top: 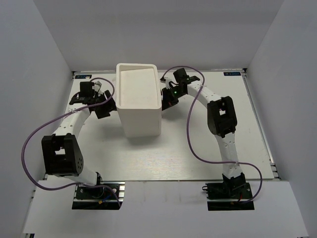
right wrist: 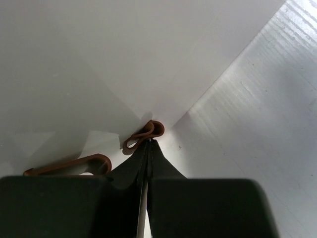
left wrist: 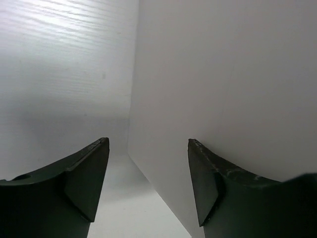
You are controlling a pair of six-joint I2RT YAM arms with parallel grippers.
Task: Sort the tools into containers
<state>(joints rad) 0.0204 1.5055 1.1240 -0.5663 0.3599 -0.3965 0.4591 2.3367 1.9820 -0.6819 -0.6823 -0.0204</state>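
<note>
The left pincer (left wrist: 147, 148) stands apart and empty, just beside the left wall of the white bin (top: 141, 119). The right pincer (right wrist: 148, 144) is pressed together on a thin brown loop (right wrist: 146, 133) at the bin's right foot. The bin stands upright, mid-far on the table (top: 163, 158), its top closed, with a shallow rimmed recess, long axis vertical. No tools show outside it, so sorting looks nearly done; next, both arms likely need to draw clear without nudging the bin.

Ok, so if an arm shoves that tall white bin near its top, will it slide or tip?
It may well tip: the white bin stands tall on a smallish base. Its smooth plain walls look slippery to pinch. It seems thin plastic, so likely light.
</note>
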